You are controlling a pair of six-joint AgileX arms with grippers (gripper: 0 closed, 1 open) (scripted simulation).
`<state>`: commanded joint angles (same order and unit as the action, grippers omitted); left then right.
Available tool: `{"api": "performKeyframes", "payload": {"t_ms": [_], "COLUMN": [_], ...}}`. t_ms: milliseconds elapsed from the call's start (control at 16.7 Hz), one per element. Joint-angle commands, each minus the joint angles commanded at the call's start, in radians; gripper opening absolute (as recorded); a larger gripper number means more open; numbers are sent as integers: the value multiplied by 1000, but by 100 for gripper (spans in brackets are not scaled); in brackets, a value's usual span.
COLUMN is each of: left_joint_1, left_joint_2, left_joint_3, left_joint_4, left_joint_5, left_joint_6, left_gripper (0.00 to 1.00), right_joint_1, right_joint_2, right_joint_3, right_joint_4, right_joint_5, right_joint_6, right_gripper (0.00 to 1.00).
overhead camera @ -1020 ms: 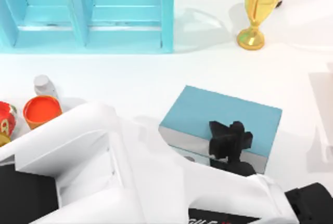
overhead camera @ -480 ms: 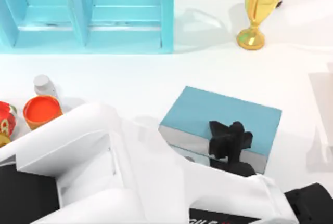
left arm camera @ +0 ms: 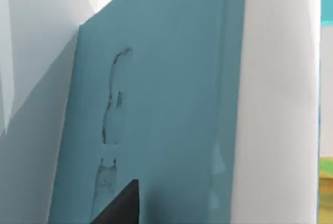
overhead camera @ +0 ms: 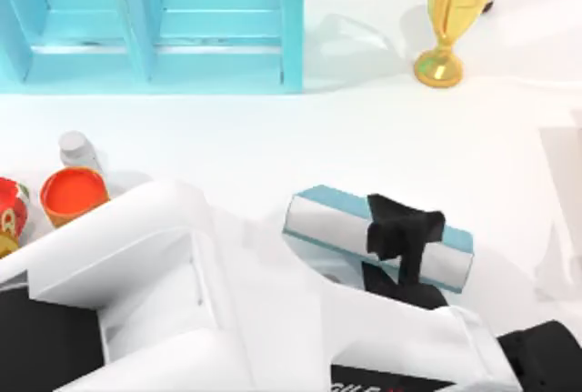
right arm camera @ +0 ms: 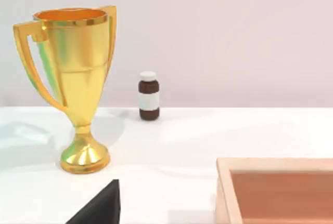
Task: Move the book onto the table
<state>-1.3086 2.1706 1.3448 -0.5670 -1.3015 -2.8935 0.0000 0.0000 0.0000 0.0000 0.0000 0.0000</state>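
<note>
The book (overhead camera: 338, 221), teal-blue with white page edges, is tilted up off the table (overhead camera: 273, 137) in front of centre, its white page side facing the top camera. My left gripper (overhead camera: 400, 230) is shut on the book's right part, black fingers clamped across it. In the left wrist view the teal cover (left arm camera: 156, 104) stands close, with one black finger (left arm camera: 119, 203) against it. A dark part of my right gripper (right arm camera: 99, 208) sits low in the right wrist view, away from the book.
A light-blue shelf unit (overhead camera: 155, 19) stands at the back left and a gold trophy (overhead camera: 450, 10) at the back right. An orange cup (overhead camera: 73, 194), white bottle (overhead camera: 77, 149) and red can (overhead camera: 9, 210) crowd the left edge. A brown bottle (right arm camera: 149, 95) and wooden tray (right arm camera: 276, 187) lie by the trophy.
The book has tipped from lying flat, cover up, to a steep tilt with its white page side up. My left gripper stayed clamped on it and rose slightly.
</note>
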Motion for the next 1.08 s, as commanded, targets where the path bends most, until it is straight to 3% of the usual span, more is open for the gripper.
{"api": "performKeyframes", "payload": {"t_ms": [600, 780, 1080], "left_joint_1": [-19, -71, -192], "left_joint_2": [11, 42, 115], "left_joint_3": [11, 51, 141], "left_joint_4": [-34, -162, -548], "left_joint_5": [5, 19, 64], "left_joint_6": [-35, -165, -548], "left_gripper": [100, 100, 100], "right_joint_1": [0, 0, 0], "right_joint_2": [0, 0, 0], "right_joint_3": [0, 0, 0], "right_joint_4": [0, 0, 0], "right_joint_5": [0, 0, 0], "right_joint_6": [0, 0, 0], "right_gripper": [100, 100, 100]}}
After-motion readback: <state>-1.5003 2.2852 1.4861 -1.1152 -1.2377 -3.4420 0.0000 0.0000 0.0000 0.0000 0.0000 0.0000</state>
